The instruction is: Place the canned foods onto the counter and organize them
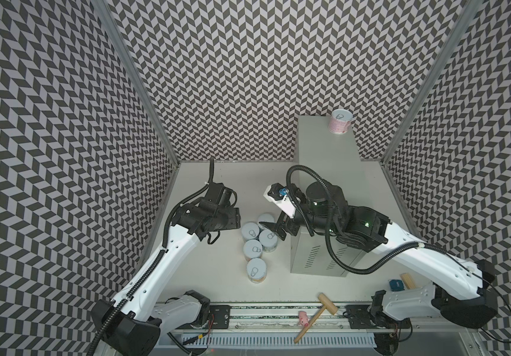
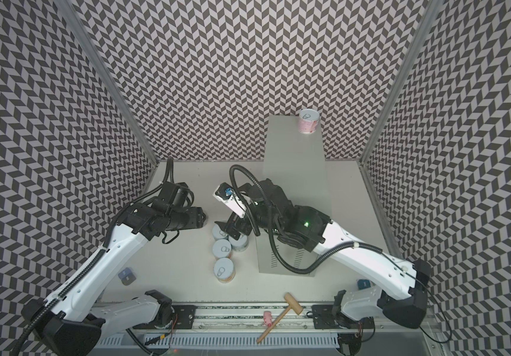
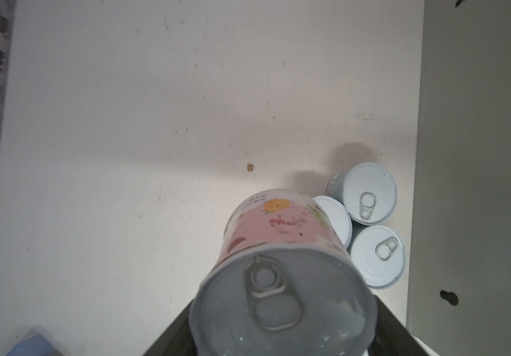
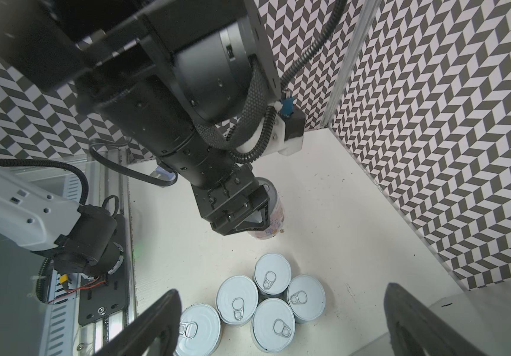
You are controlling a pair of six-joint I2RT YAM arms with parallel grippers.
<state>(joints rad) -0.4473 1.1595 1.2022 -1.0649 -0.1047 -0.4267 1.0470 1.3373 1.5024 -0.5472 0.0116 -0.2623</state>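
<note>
Left tool [image 4: 263, 217] clamps pink can [image 3: 279, 234]; axis roughly upright, lid up.

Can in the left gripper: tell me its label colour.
Pink, with an orange spot; the can shows best in the left wrist view.

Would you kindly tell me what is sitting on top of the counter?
One pink can stands upright at the counter's far corner. The right arm covers the top's near part, so anything there is hidden.
</note>
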